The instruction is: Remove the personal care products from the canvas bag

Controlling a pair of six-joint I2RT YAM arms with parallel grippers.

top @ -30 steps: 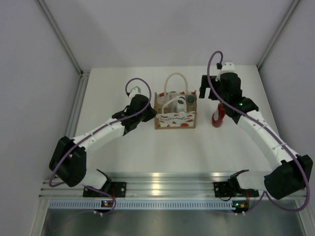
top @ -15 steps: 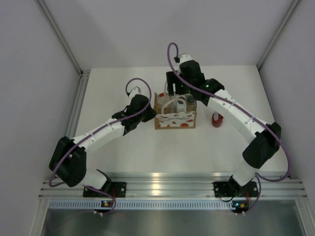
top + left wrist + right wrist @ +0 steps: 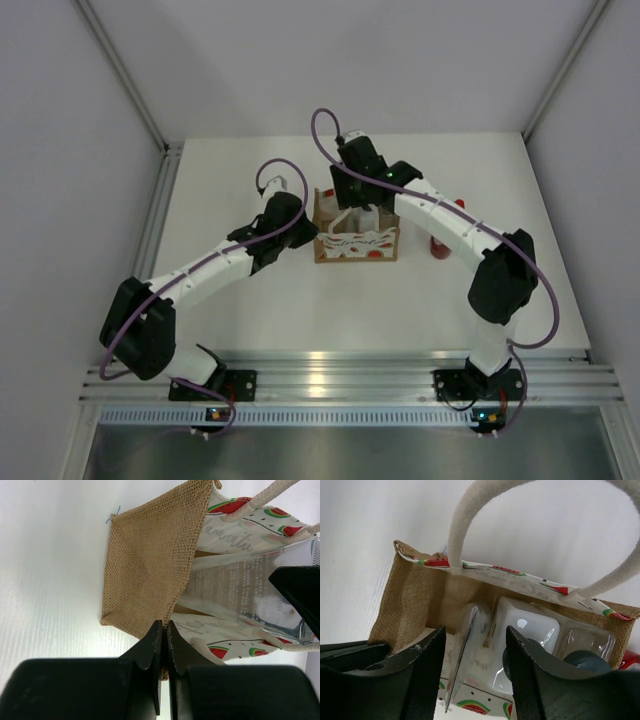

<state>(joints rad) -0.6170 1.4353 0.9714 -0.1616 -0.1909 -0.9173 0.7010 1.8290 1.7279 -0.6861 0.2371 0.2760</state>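
Reaching for squeeze tube (image 3: 470,640)

Inside canvas bag (image 3: 357,242): flat tube on edge at left end, one white bottle and one clear bottle to its right. Just right of bag: red bottle (image 3: 437,246), standing, already out. Over bag mouth: right gripper (image 3: 476,630), jaws spread astride tube. At bag's left edge: left gripper (image 3: 164,625), pinching bag wall. Next, likely: close on tube, lift straight up between rope handles (image 3: 470,510).

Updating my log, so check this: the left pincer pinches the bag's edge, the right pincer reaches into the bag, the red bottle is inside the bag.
Not inside: the top view shows the red bottle on the table, right of the bag. The left pincer and right pincer are as stated.
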